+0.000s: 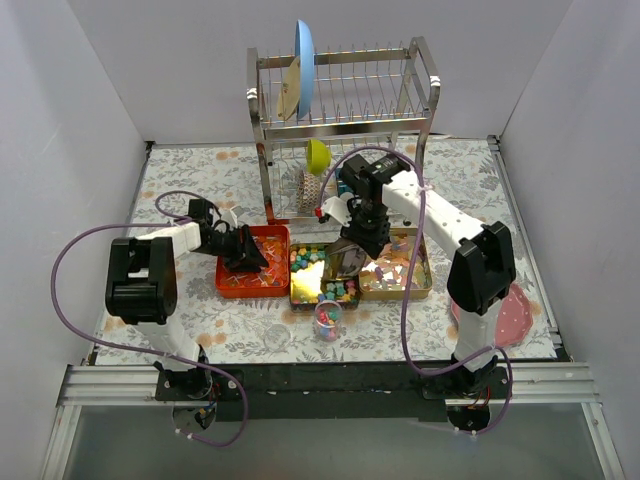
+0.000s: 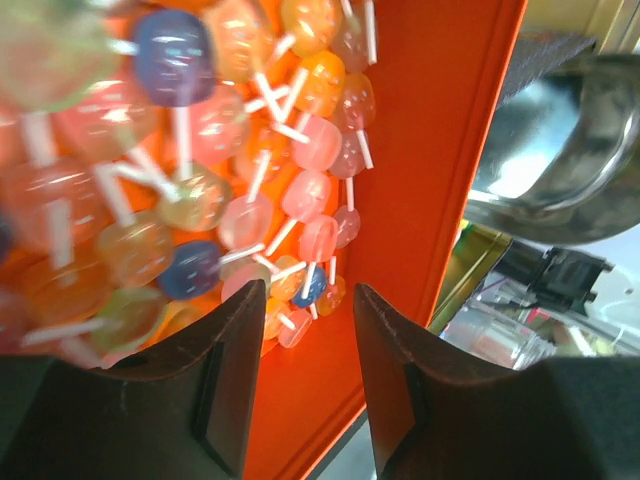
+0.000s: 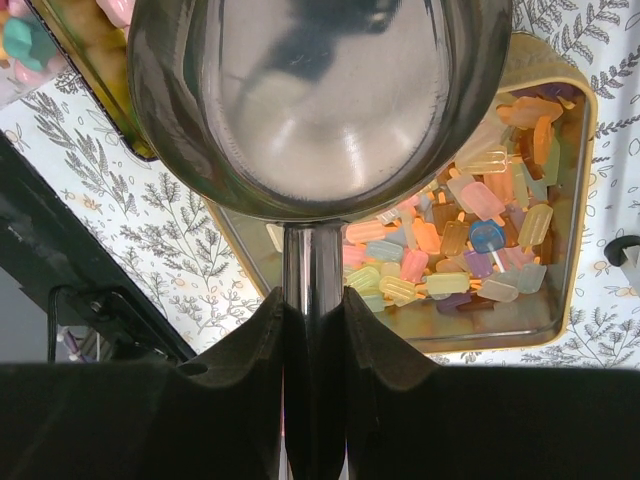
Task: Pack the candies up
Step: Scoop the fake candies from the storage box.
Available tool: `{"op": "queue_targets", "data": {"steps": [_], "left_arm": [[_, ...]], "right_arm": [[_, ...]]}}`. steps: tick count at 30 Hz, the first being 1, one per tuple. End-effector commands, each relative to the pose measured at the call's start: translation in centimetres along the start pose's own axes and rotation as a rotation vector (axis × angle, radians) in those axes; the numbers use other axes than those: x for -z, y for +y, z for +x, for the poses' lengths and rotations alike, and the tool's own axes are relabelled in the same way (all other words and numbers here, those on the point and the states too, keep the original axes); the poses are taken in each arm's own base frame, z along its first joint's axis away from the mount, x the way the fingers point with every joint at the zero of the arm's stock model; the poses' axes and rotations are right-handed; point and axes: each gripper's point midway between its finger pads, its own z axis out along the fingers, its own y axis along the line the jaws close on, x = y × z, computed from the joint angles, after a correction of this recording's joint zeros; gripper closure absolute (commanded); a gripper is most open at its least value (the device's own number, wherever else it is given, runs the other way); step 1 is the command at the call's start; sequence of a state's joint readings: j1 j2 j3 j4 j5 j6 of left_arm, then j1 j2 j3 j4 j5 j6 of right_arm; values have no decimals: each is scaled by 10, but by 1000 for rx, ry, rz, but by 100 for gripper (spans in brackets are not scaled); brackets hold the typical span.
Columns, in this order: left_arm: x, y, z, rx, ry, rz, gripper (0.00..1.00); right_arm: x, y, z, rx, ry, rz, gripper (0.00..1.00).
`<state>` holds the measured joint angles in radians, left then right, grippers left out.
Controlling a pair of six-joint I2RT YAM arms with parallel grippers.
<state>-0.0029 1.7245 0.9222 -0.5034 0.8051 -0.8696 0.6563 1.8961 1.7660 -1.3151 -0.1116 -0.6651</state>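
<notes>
Candies (image 1: pixel 335 290), small round lumps of pink, green, blue and yellow with no long axis to speak of, lie loose in the middle tray (image 1: pixel 292 282), gathered mostly at its near and far ends. More of them sit in a small clear glass (image 1: pixel 328 318) standing just in front of that tray. The right gripper (image 3: pixel 312 300) is pinched on the handle of a metal scoop (image 3: pixel 320 100). The scoop's length runs from the fingers towards the left, and its bowl hangs over the middle tray's right side. Just left of the middle tray, a red tray (image 2: pixel 450 150) holds lollipops (image 2: pixel 250 150), and the left gripper (image 2: pixel 308 295) hovers low over them with its fingers spread. Just right of the middle tray, a gold tray (image 3: pixel 500 318) holds ice-lolly-shaped sweets (image 3: pixel 470 240).
</notes>
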Motion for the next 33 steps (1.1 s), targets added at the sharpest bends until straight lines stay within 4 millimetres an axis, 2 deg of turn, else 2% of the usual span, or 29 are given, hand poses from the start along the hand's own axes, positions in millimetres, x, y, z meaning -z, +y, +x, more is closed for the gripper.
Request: {"op": "queue_targets", "data": {"steps": [1, 8, 12, 16, 18, 23, 25, 26, 27, 33], "left_arm": [[-13, -2, 17, -47, 56, 15, 61], [-27, -4, 28, -66, 99, 44, 67], [-33, -8, 31, -81, 118, 65, 73], [-35, -8, 31, -84, 125, 69, 78], [-34, -9, 31, -97, 125, 76, 80], [-33, -13, 39, -133, 143, 119, 82], [-32, -16, 42, -149, 149, 142, 83], [-31, -17, 45, -155, 154, 148, 83], [-30, -19, 46, -159, 160, 159, 83], [-26, -27, 45, -199, 171, 187, 83]], "right_arm": [[0, -19, -11, -49, 7, 56, 99], [-10, -21, -32, -37, -22, 21, 99], [-18, -8, -42, 8, -48, -47, 99], [-31, 5, -37, 26, -24, -99, 99], [-36, 3, -38, 22, -14, -103, 99], [-41, -15, -62, 24, -76, -58, 99], [-43, -16, -71, 45, -137, -49, 99], [-58, -19, -72, 58, -161, -39, 99], [-55, -17, -75, 72, -199, -33, 99], [-80, -12, -73, 89, -269, -81, 99]]}}
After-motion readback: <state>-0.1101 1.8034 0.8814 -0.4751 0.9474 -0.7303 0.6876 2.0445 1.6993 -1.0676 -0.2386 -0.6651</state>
